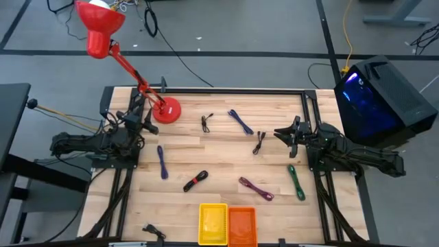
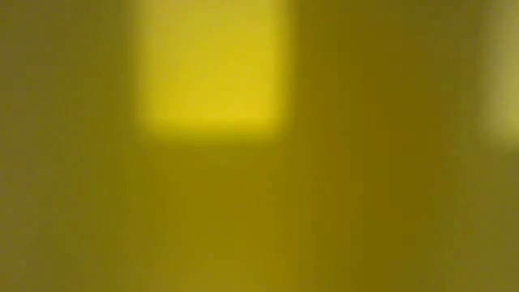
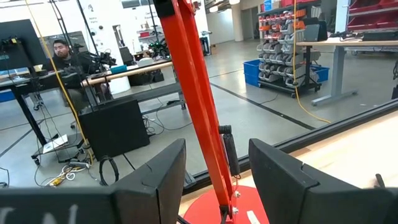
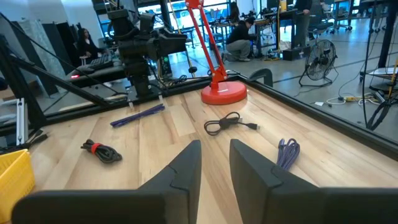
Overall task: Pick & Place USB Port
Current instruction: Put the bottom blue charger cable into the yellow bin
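Red lamp (image 1: 123, 58) crowds left (cables (image 1: 195, 180) scattered).

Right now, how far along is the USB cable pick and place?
Done: nothing visible; the yellow bin and orange bin look empty. In hand: nothing; the left gripper by the red lamp is open, the right gripper holds nothing. Left: every cable, including the green cable and blue cable, lies on the table.

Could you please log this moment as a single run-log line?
left end effector: open, empty, by red desk lamp | right end effector: open, empty, table's right edge | yellow plastic bin: front edge
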